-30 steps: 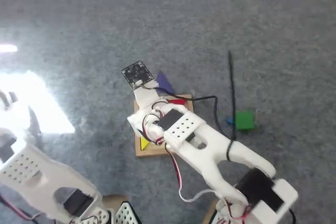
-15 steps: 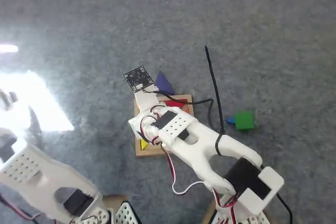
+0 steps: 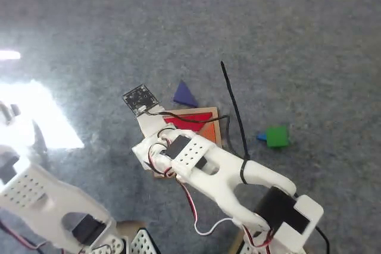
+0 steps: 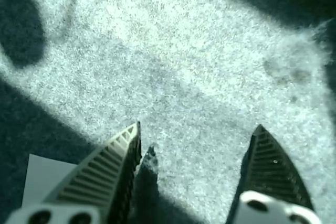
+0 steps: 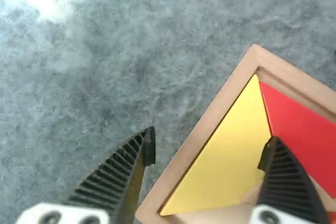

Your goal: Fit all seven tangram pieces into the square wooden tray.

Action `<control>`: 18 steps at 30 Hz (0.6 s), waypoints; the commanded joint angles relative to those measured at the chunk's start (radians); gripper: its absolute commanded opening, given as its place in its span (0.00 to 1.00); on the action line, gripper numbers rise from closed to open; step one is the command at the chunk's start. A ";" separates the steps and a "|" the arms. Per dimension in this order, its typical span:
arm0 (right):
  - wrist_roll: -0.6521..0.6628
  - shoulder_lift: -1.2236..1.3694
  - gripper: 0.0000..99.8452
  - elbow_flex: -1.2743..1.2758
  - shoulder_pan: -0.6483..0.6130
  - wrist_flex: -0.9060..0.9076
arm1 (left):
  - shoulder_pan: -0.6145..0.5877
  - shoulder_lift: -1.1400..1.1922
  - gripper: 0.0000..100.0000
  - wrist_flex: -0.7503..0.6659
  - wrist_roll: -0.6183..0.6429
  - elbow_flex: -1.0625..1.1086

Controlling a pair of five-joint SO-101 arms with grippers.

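The worktop (image 3: 309, 46) is a grey, felt-like sheet running to a pale wall at the far side, with a bright patch of glare on the left arm's side.

The right arm (image 3: 220, 171) holds its jaws open, set astride one side of the square wooden tray (image 3: 205, 109). In the right wrist view the tray's rim (image 5: 214, 115) runs between the two tips: one tip is over bare felt outside the tray, the other over the inside. The yellow triangle (image 5: 231, 156) lies in the tray between the jaws, flush against the rim. The red piece (image 5: 307, 129) sits against it, beyond the inner tip. Ahead of the jaws the tray's corner points out onto open felt.

From above, the red piece (image 3: 187, 121) and an orange piece (image 3: 209, 132) show in the tray past the right jaws. A purple triangle (image 3: 185, 95) lies on the felt just beyond the tray's far edge, ahead of those jaws. A green piece (image 3: 277, 135) with a small blue piece (image 3: 261, 137) touching it lies well apart from the tray, off to the jaws' outer side. A black strap (image 3: 232, 99) stands up from the arm.

The left arm (image 3: 41, 200) sits well apart from the tray. Its jaws are open too, hanging over sunlit bare felt with nothing between them.
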 commanded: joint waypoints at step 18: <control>-0.006 -0.159 0.31 -0.057 -0.016 0.257 | 0.011 -0.017 0.32 -0.015 -0.008 -0.016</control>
